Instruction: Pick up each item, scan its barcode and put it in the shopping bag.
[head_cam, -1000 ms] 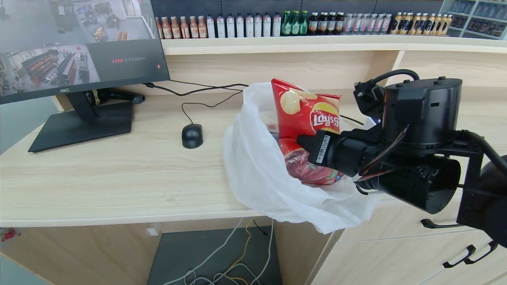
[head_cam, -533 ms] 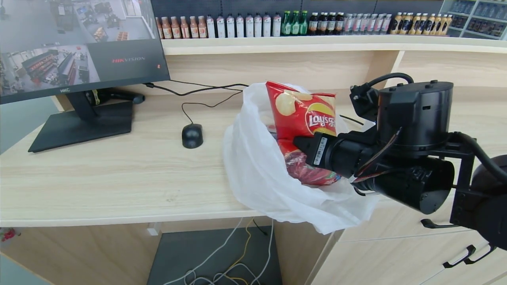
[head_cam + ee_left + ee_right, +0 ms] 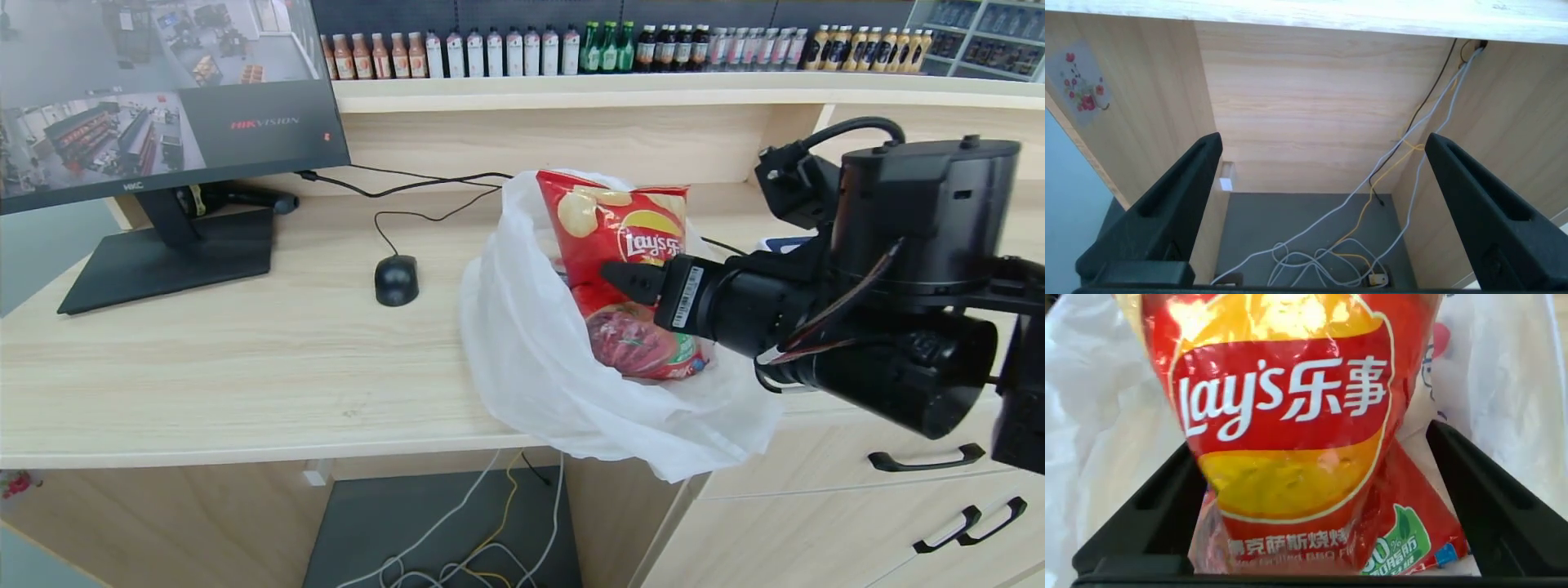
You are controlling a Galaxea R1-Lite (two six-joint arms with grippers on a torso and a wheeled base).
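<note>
Right gripper [image 3: 633, 282] sat at the mouth of the white shopping bag [image 3: 531, 351] on the wooden counter [image 3: 245, 367], fingers spread wide. The red chip bag [image 3: 620, 245] stood upright inside the shopping bag, its top half sticking out above the rim. In the right wrist view the chip bag was directly ahead of the gripper, between the two black fingers [image 3: 1151, 510], middle down between them. The fingers looked parted to either side of it rather than pinching it, though hard to tell whether either one touched the foil. The lower part of the chip bag, creased at the middle, lay in the shopping bag below the gripper. Left gripper [image 3: 1323, 143] was down below the counter edge, fingers wide apart and holding nothing, facing the wooden back panel and loose cables [image 3: 1372, 212] on the dark floor. On the counter, a black mouse [image 3: 396, 279] was near the shopping bag's left side, a monitor [image 3: 163, 90] further left. A row of bottles [image 3: 571, 49] lined the shelf behind.
</note>
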